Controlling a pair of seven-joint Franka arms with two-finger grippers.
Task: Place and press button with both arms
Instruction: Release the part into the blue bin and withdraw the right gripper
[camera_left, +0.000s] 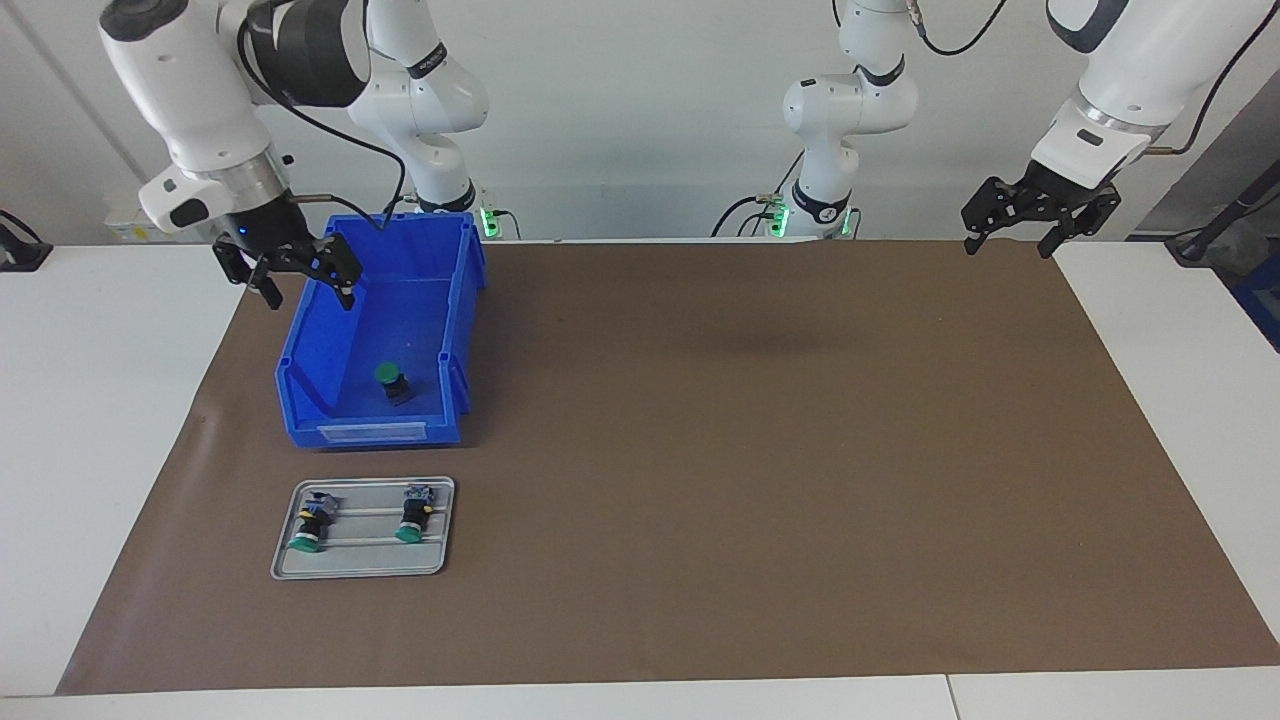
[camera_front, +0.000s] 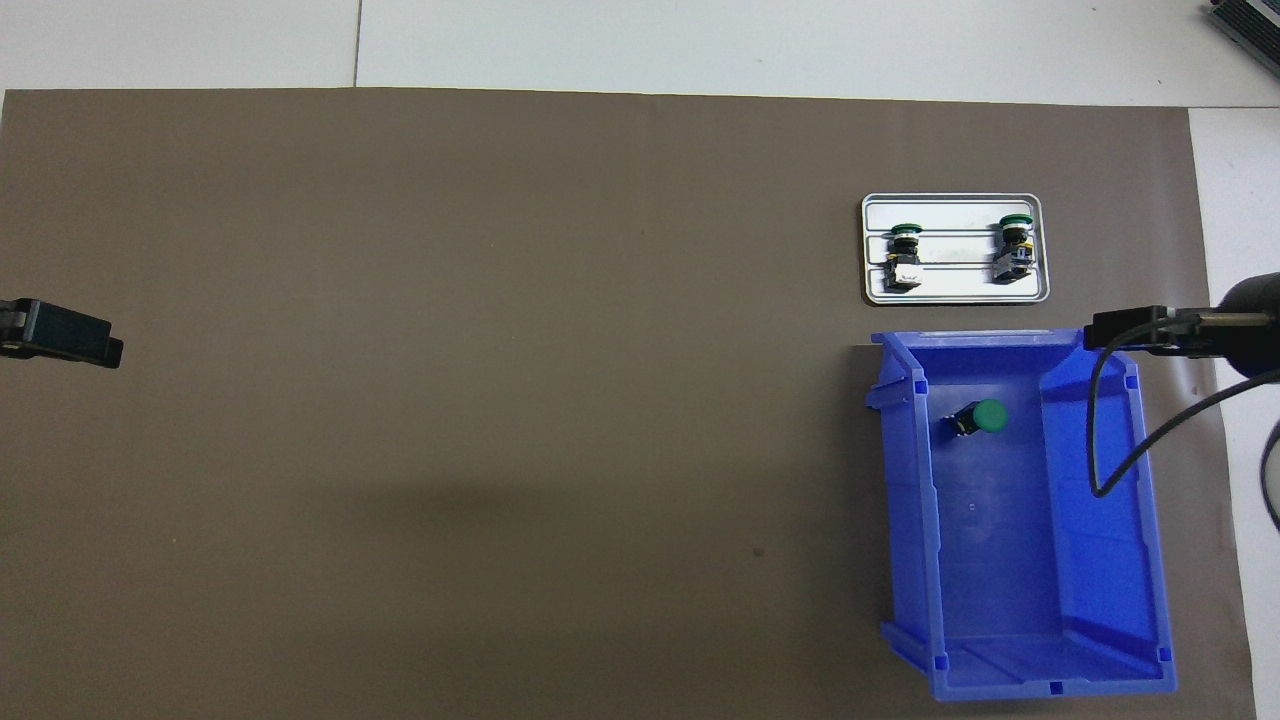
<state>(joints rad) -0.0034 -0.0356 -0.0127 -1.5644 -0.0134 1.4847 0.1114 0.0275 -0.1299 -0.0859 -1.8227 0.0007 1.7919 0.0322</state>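
Both grippers empty; button lies in bin.

Right gripper (camera_left: 297, 272), black claw, hangs spread wide over the glossy blue plastic bin (camera_left: 310, 385); left gripper (camera_left: 1035, 222) waits open, holding nothing. The green-capped button (camera_left: 391, 381) lies on the bin floor. Two like buttons (camera_left: 362, 518) rest on a ridged metal tray (camera_left: 285, 563).

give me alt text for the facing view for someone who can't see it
One green-capped button lies in a blue bin and two more rest on a grey tray farther from the robots. The right hand hangs open over the bin; the left hand waits open.
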